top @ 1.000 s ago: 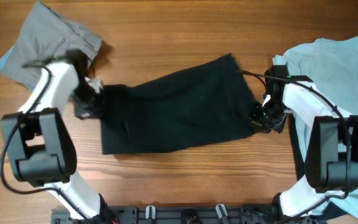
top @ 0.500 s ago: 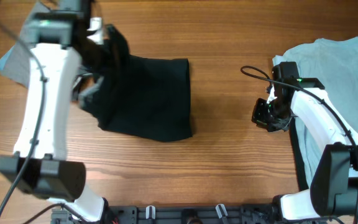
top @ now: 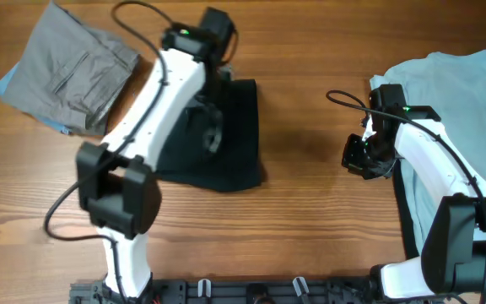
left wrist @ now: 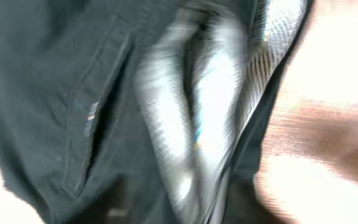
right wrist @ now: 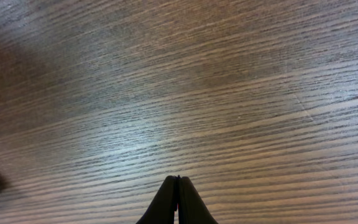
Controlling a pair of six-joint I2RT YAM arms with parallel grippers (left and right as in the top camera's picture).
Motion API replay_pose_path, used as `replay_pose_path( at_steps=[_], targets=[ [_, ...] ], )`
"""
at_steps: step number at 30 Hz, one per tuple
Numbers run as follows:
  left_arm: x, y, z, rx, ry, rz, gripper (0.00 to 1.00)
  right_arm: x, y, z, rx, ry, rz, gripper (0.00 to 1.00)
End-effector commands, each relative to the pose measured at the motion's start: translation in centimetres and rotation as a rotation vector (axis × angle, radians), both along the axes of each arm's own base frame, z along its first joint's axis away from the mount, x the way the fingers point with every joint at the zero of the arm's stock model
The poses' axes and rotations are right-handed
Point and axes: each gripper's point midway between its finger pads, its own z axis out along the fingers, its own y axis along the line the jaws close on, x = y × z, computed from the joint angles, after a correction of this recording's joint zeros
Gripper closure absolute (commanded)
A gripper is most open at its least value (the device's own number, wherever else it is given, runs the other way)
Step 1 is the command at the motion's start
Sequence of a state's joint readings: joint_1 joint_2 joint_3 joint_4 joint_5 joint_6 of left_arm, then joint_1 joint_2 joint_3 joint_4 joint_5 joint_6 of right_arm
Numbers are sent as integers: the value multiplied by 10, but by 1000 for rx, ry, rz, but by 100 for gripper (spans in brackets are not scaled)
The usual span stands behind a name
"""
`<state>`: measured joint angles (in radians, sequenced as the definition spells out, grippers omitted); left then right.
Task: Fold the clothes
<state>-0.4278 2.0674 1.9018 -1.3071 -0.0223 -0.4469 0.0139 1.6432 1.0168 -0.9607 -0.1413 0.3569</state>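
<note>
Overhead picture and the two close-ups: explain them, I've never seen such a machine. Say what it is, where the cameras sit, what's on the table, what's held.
It is a robot with two white arms, each ending in a two-finger gripper. The wide picture looks down on the wooden table; the other two come from cameras on the wrists. A black garment lies mid-table, folded grey trousers at the left, a pale blue garment at the right. The left gripper hangs over the black garment; its blurred close-up does not show whether it grips. The right gripper is shut on nothing, above bare wood.
</note>
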Motion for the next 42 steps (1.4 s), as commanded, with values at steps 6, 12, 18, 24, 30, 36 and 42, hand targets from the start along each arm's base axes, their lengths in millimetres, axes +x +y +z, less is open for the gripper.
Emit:
replay_pose_path(
  at_steps=[6,12,18,24,30,36,42],
  targets=[
    [-10,3,16,-32,49,-15,0,-1,3,2,27,-5,26,91],
    [1,67,61,-47,-16,55,0,15,76,31,451,-176,285,72],
    [5,99,48,-196,39,45,0,23,134,63,698,-329,466,70],
    [0,116,19,-250,95,99,96,41,176,80,765,-432,502,96],
    [-13,118,18,-247,140,147,96,87,227,105,758,-610,389,96],
    [-37,111,70,-255,56,139,96,98,261,28,678,-489,240,96],
    [-50,108,88,-180,11,136,89,59,260,-42,691,-203,207,96]
  ],
)
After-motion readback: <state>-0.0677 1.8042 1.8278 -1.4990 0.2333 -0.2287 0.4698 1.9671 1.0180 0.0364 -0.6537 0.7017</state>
